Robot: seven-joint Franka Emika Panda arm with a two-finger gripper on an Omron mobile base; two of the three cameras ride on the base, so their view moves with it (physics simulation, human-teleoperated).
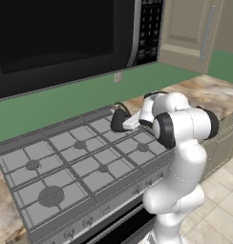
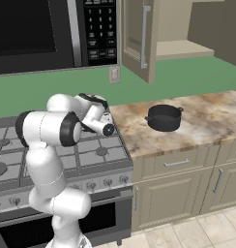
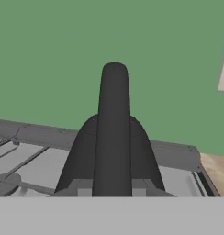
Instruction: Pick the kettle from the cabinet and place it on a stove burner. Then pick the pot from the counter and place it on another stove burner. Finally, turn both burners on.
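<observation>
The small black cone-shaped kettle (image 1: 119, 119) stands on the back right burner grate of the silver range (image 1: 66, 157), its arched handle (image 3: 114, 119) upright. My gripper (image 1: 130, 123) reaches in from the right at the handle's foot. In the hand view the gripper (image 3: 113, 187) has its fingertips (image 3: 81, 186) pressed against both sides of the handle, shut on it. The wide dark pot (image 2: 163, 117) sits on the marbled counter (image 2: 207, 121) right of the range. The beige wall cabinet (image 2: 178, 48) hangs open above it, its shelf bare.
The cabinet door (image 2: 139, 38) with its silver bar handle swings out over the counter's left end. A black microwave (image 1: 61, 38) hangs low over the range. Free small burners lie at the front right (image 1: 143, 147) and middle (image 1: 103, 168); the bigger burner (image 1: 51, 195) is front left.
</observation>
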